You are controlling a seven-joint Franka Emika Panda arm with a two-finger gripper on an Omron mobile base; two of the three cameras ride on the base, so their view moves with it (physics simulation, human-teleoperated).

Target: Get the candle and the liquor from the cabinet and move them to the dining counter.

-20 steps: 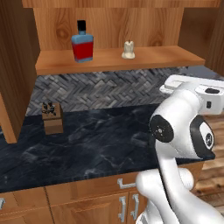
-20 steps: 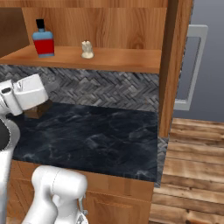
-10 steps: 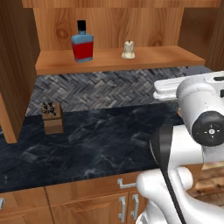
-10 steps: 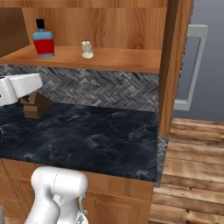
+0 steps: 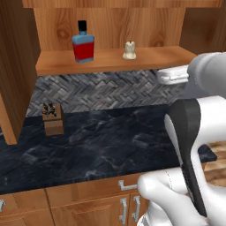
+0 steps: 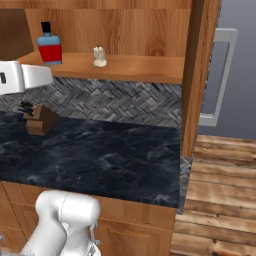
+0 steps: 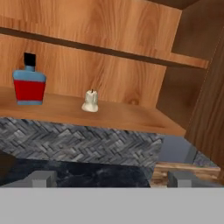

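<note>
Presently, from the left base view, the liquor (image 5: 83,43) stands upright on the lowest shelf of the open cabinet (image 5: 114,59), left of centre, with the candle (image 5: 129,50) also upright well to its right on the same board; a brown knife block (image 5: 52,118) sits on the narrow black counter (image 5: 101,143) below, against the grey herringbone tiling (image 5: 101,90), and the white arm rises at the lower right with its hand reaching toward the shelf edge, fingers hidden from this side. From the right base view, the liquor (image 6: 49,45) and candle (image 6: 99,57) appear apart on the shelf, nothing touching either; the white hand enters from the left edge, level with the shelf front, above the knife block (image 6: 39,119). From the hand view, the gripper (image 7: 112,178) looks straight at the shelf: both fingertips (image 7: 40,178) stand at the far corners of the frame, jaws spread fully wide, nothing between them and nothing touched; the liquor (image 7: 29,83) is at left, the candle (image 7: 90,101) near centre, both beyond the tips
</note>
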